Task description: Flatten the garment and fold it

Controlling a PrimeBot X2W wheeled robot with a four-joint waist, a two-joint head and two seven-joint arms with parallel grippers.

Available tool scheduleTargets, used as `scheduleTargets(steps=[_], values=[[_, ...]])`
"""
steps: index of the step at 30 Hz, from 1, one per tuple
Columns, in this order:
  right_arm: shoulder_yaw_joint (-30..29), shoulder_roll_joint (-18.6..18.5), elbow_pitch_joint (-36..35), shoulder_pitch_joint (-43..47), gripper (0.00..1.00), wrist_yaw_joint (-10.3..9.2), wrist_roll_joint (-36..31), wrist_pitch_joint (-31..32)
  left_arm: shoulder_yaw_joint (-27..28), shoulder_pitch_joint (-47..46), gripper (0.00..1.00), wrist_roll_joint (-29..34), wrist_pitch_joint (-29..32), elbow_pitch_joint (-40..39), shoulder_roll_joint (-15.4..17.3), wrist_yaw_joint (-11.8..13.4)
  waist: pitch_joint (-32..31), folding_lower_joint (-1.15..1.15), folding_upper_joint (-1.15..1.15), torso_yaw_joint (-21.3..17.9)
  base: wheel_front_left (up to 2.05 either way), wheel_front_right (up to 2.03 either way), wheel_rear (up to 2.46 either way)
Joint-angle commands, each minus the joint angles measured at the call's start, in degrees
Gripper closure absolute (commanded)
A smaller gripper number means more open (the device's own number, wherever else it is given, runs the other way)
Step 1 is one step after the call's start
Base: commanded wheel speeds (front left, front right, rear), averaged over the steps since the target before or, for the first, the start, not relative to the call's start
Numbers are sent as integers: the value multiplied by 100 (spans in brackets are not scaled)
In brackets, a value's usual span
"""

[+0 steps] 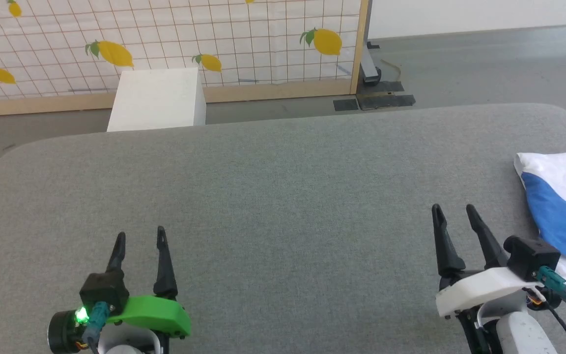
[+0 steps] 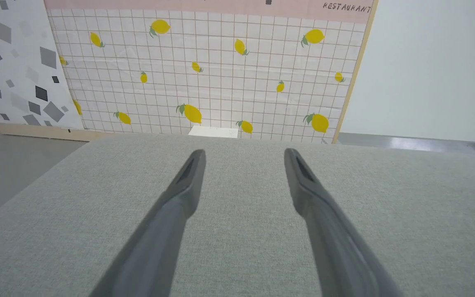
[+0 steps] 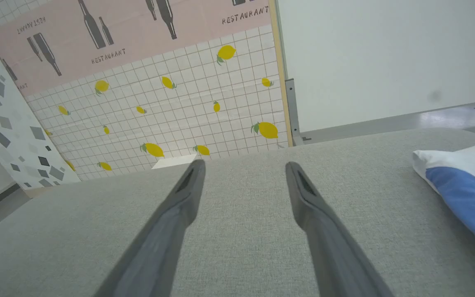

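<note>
Left pincer sits at about 7 o'clock in the head view, on a green mount, its two long dark fingers spread apart and pointing toward 12 o'clock, with nothing between them. Right pincer sits at about 5 o'clock on a white mount, fingers likewise spread and holding nothing. Both are held well above a wide grey fabric-covered counter with rounded corners.

At 3 o'clock, at the counter's right side, lies the garment: white cloth with a broad bright blue band and a small pale print, cut off by the picture's edge. It rests on the counter just beside the right pincer, toward that pincer's 2 o'clock, and the fingers do not touch it. The left pincer is well apart from it.

Beyond the counter's far edge, at 11 o'clock, a white box stands on the grey floor. Behind it runs a wood-framed screen of white grid tiles dotted with yellow lemons
</note>
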Motion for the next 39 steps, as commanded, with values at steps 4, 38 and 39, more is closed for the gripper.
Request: scheduleTargets(steps=[4,38,39], values=[[32,3,159,57,0,-8,-12,-40,-74,96,0,16,-44,101,-29,67,82,0,0,4,0,0,0],[36,0,-43,114,100,-1,-219,220,-85,74,100,46,205,52,-23,-41,160,0,0,114,0,0,0],[35,0,-58,120,100,-1,-230,230,-83,74,100,53,215,44,-23,-44,159,0,0,117,0,0,0]])
